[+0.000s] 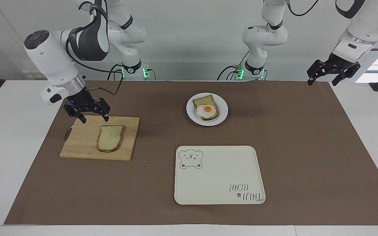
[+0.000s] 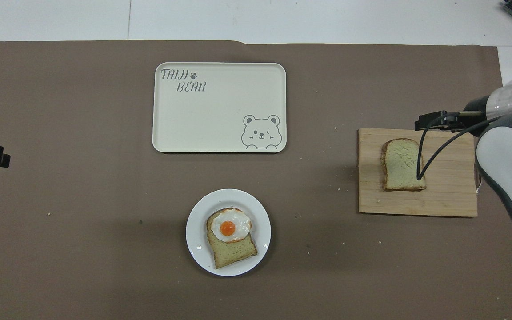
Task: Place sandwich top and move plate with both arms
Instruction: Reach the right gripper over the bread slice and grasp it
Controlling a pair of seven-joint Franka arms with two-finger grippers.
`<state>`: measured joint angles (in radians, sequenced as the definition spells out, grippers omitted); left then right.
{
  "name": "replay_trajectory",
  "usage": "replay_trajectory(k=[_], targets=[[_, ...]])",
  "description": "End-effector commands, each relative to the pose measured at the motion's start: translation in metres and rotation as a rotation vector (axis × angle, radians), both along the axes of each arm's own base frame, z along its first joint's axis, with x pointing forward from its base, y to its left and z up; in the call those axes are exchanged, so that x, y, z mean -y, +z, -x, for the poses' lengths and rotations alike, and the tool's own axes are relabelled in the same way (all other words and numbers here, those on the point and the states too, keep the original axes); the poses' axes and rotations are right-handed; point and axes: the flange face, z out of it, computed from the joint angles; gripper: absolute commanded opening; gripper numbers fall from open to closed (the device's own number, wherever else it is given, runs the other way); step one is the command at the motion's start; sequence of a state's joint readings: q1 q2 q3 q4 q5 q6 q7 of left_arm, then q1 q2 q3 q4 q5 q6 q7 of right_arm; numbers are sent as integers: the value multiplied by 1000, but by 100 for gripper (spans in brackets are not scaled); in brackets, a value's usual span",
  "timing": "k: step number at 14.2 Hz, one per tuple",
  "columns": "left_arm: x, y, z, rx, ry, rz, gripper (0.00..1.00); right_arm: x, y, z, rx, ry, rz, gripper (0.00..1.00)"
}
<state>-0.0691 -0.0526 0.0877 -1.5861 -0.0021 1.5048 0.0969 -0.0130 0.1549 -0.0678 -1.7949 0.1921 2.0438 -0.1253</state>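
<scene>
Over the board (image 1: 87, 137), the right tool (image 1: 93, 118) hung, fingers apart, beside the bread (image 1: 110, 137); the left tool (image 1: 333, 76) waited, fingers apart.

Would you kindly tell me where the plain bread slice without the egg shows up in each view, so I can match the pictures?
Facing view: the sandwich top lies on the wooden cutting board, left of centre, at the right arm's end of the table.
Overhead view: the same slice lies on the board at the right edge.
Shared landmark: the cream bear tray.
</scene>
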Motion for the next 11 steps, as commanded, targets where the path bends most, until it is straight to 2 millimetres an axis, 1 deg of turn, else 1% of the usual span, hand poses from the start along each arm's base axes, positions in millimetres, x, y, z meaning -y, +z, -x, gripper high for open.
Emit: replay_trajectory(k=[1,4,6,8,9,11], targets=[[-2,5,7,-4,11,-8,100,11,-29,-11,2,1,-24,100],[-2,5,7,-4,11,-8,100,16,-63,-11,13,66,-9,100],[-2,5,7,-4,11,-8,100,25,-89,-10,14,112,-23,100],[-2,5,7,-4,11,-8,100,31,-110,-9,14,150,-33,100],[-2,5,7,-4,11,-8,100,38,-118,-8,17,159,-30,100],[-2,5,7,-4,11,-8,100,44,-137,-6,9,164,-26,100]])
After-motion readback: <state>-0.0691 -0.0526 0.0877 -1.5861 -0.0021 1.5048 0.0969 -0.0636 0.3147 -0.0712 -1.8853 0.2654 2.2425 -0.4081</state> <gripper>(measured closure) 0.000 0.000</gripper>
